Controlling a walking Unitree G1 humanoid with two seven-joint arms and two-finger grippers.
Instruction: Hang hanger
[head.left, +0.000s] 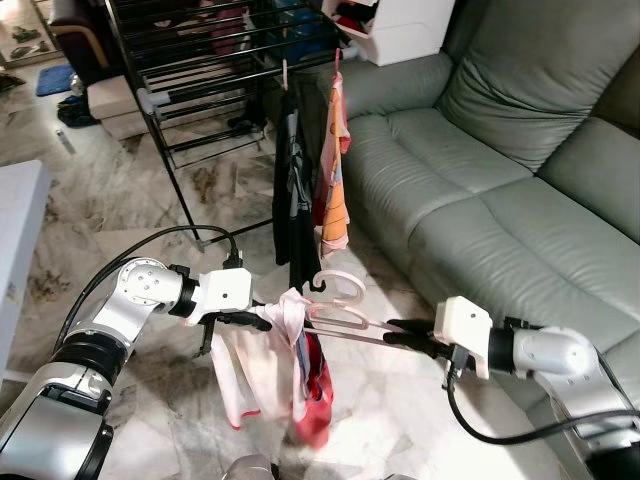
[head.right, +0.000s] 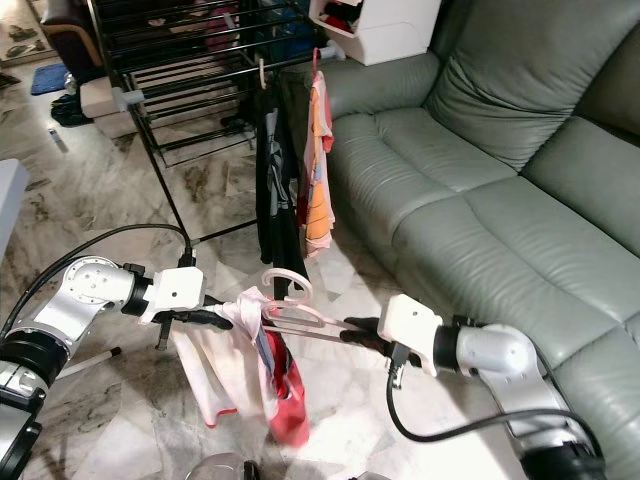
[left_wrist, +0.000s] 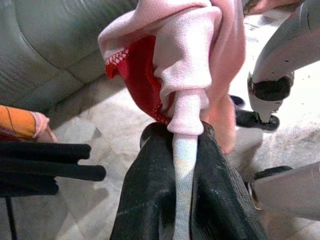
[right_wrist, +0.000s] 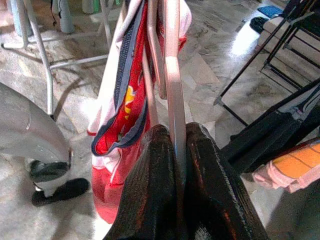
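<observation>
My left claw (head.left: 262, 320) pinches the pink shirt (head.left: 250, 370) – my right claw (head.left: 395, 333) is clamped on the pink hanger (head.left: 340, 305) – near the drying rack (head.left: 190, 60).

The pink hanger (head.left: 340, 300) looks like smooth, slightly glossy plastic. The pink-and-red garment (head.left: 285, 365) on it is soft matt cloth with stitched edging. The drying rack (head.left: 200, 60) is thin black metal tubing. The grey-green sofa (head.left: 500, 170) has smooth, faintly shiny leather. The floor (head.left: 110, 190) is polished, veined marble.
</observation>
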